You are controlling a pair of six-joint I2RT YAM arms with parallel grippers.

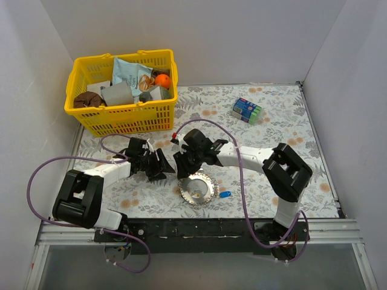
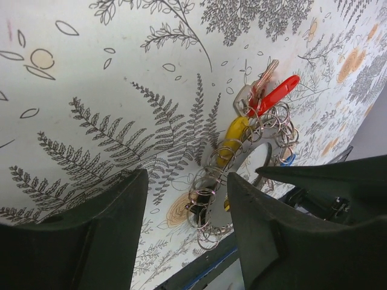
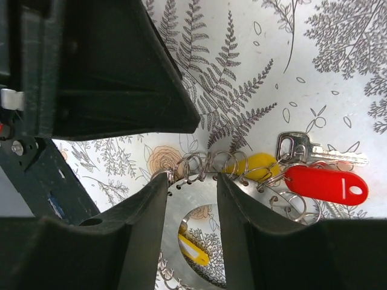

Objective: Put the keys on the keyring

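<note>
The keyring (image 1: pixel 198 188) is a flat silvery hoop with many small wire loops round its rim, lying on the floral cloth. Red (image 3: pixel 326 184), silver (image 3: pixel 314 151) and yellow (image 3: pixel 257 164) keys hang at its rim. A blue key (image 1: pixel 225 194) lies beside it. My right gripper (image 3: pixel 192 181) is open over the keyring (image 3: pixel 188 208), with its fingertips at the looped rim. My left gripper (image 2: pixel 187 178) is open, and a bunch of the loops (image 2: pixel 205 208) shows in its gap, untouched. Both grippers (image 1: pixel 162 165) (image 1: pixel 183 164) meet at the hoop's upper left.
A yellow basket (image 1: pixel 121 112) holding a packet and oddments stands at the back left. A blue-green box (image 1: pixel 247 110) lies at the back right. White walls close in three sides. A black rail (image 1: pixel 199 228) runs along the near edge.
</note>
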